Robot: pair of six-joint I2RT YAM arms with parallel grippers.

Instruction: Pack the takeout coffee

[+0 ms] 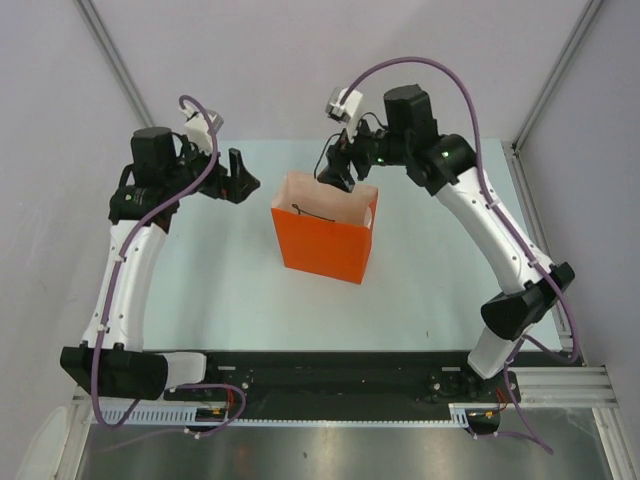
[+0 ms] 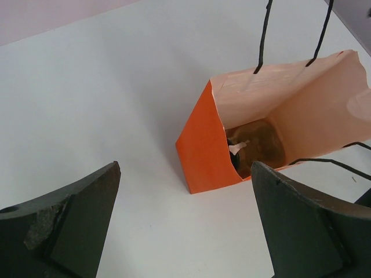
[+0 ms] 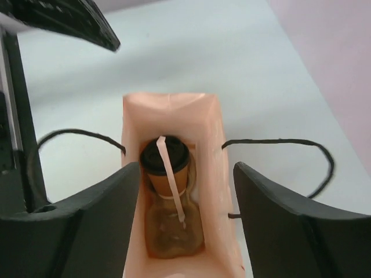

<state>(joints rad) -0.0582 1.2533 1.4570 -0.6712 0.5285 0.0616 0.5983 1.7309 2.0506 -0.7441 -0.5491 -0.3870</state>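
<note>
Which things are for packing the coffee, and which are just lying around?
For the job: takeout coffee, inside the orange paper bag; right gripper, open above it.
Just about: left gripper, open, holding nothing; white strip across the coffee, cannot tell what it is.

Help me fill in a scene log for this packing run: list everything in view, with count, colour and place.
paper bag: one, orange outside and pale inside, standing upright mid-table, mouth open
cord handles: two, black, sticking up from opposite sides of the bag's rim
cup: one, tan, down inside the bag
lid: one, black, on the cup
strip: one, pale, lying across the lid and cup; cannot tell what it is
table: one, pale, under the bag
arms: two, white with black joints, one on each side of the bag
left gripper: one, black, open and empty, left of the bag
right gripper: one, black, jaws apart above the bag's mouth, holding nothing
</note>
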